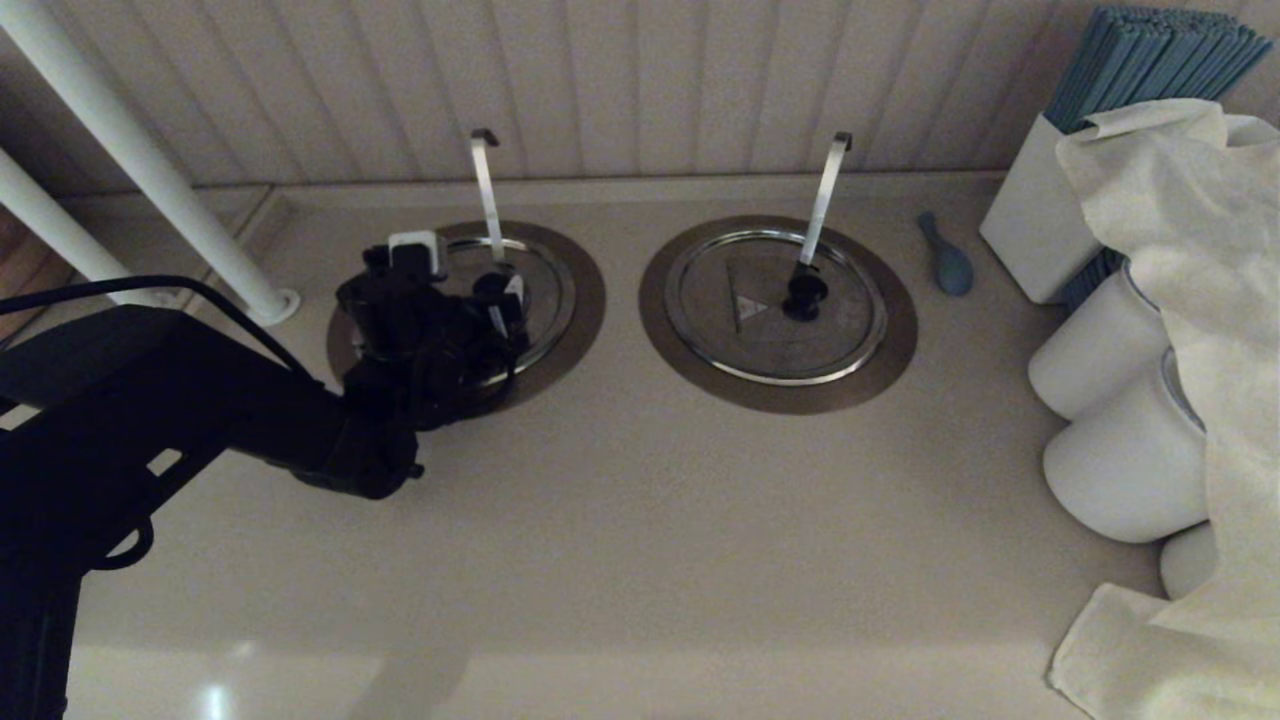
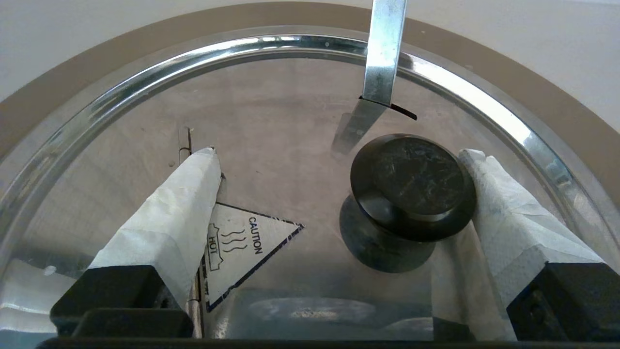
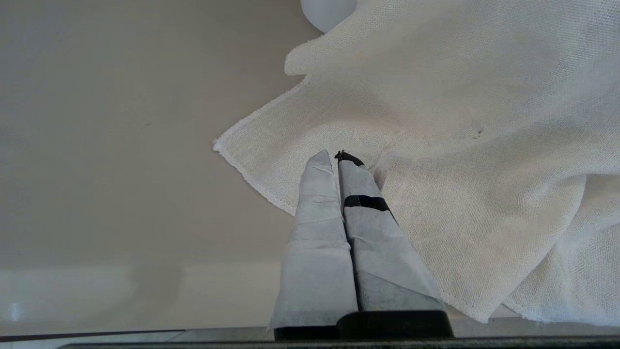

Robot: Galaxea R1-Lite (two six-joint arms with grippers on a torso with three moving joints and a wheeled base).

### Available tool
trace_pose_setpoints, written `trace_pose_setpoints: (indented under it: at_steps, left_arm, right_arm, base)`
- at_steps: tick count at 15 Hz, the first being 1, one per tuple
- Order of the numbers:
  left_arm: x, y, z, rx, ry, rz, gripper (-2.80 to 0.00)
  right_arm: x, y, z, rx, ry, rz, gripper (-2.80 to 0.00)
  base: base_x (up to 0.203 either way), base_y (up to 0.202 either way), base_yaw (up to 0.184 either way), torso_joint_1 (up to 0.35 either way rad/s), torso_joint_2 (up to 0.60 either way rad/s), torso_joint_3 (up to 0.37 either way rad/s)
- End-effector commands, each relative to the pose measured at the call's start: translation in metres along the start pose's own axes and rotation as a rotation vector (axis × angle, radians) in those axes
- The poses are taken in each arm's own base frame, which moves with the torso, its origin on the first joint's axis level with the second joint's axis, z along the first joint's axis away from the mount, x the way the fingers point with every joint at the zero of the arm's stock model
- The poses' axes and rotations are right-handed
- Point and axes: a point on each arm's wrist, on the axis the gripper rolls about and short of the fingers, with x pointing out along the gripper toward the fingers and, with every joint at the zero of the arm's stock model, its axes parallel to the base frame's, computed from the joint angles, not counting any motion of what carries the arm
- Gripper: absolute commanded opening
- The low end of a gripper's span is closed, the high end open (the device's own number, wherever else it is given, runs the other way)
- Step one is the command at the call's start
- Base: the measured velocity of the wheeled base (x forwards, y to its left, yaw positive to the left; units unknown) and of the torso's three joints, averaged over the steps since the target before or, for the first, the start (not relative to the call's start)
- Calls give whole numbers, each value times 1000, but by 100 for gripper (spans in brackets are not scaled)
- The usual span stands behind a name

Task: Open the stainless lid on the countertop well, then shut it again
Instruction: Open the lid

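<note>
A: Largest item?
B: Countertop [image 1: 620, 520], beige, backed by a ribbed wall panel [image 1: 640, 80].

A: Next entries?
B: White cloth [image 1: 1180, 300], draped over white jars [image 1: 1120, 460] at the right edge. A white holder [image 1: 1030, 230] of blue sticks is listed behind them. The same cloth [image 3: 460, 145] is seen beneath the right gripper [image 3: 339, 157] in the right wrist view.

A: Right gripper, condition?
B: Fingers pressed together, nothing held; parked above the cloth's corner.

A: The wells?
B: Two are recorded. The countertop well [image 1: 580, 290] lies on the left, its brown collar showing round the stainless lid [image 1: 545, 275]. A twin well [image 1: 890, 350] with a twin lid [image 1: 740, 330] sits to the right, well apart from the arm. A small blue spoon [image 1: 948, 258] is noted just right of it.

A: Position of the stainless lid?
B: Seated flat in its well; in the left wrist view the stainless lid [image 2: 271, 121] is seen closed, hinge line visible beside the caution triangle [image 2: 242, 252].

A: Left gripper?
B: The left gripper [image 2: 339, 155] is held low over the lid, fingers [image 2: 179, 213] spread wide. The black knob [image 2: 411, 186] is bracketed, one finger just beside it, the other resting near the hinge. Nothing is clamped.

A: Smallest?
B: Ladle handle [image 2: 382, 53], rising through a slot behind the knob.
</note>
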Motion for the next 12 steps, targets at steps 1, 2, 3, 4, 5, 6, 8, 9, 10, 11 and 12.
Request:
trace_pose_setpoints:
  at_steps: [1, 2, 3, 4, 5, 6, 8, 9, 10, 11, 12]
  left_arm:
    - [-1, 3, 9, -8, -27, 8, 0]
    - [-2, 3, 14, -11, -37, 7, 0]
    - [-2, 3, 17, -13, -42, 7, 0]
    - [-3, 4, 17, -13, -44, 7, 0]
    - [-3, 4, 18, -14, -43, 4, 0]
    - [-5, 4, 21, -15, -44, 1, 0]
    - [-8, 5, 26, -17, -49, 0, 0]
    - [-8, 5, 27, -17, -51, 0, 0]
    - [-8, 5, 27, -18, -52, 0, 0]
    - [-8, 5, 28, -18, -54, 0, 0]
    - [-9, 6, 31, -19, -59, 2, 0]
  right_arm:
    - [0, 0, 0, 1, 0, 0, -280]
    - [0, 0, 0, 1, 1, 0, -280]
    - [0, 0, 0, 1, 1, 0, -280]
    - [0, 0, 0, 1, 1, 0, -280]
    - [0, 0, 0, 1, 1, 0, -280]
    - [0, 0, 0, 1, 0, 0, -280]
    - [0, 0, 0, 1, 0, 0, -280]
    - [0, 0, 0, 1, 0, 0, -280]
    - [0, 0, 0, 1, 2, 0, -280]
    - [0, 0, 0, 1, 1, 0, -280]
    - [0, 0, 0, 1, 2, 0, -280]
  base:
    - [0, 0, 0, 0, 0, 0]
    - [0, 0, 0, 0, 0, 0]
    - [0, 0, 0, 0, 0, 0]
    - [0, 0, 0, 0, 0, 0]
    - [0, 0, 0, 0, 0, 0]
    - [0, 0, 0, 0, 0, 0]
    - [0, 0, 0, 0, 0, 0]
    - [0, 0, 0, 0, 0, 0]
    - [0, 0, 0, 0, 0, 0]
    - [0, 0, 0, 0, 0, 0]
    - [0, 0, 0, 0, 0, 0]
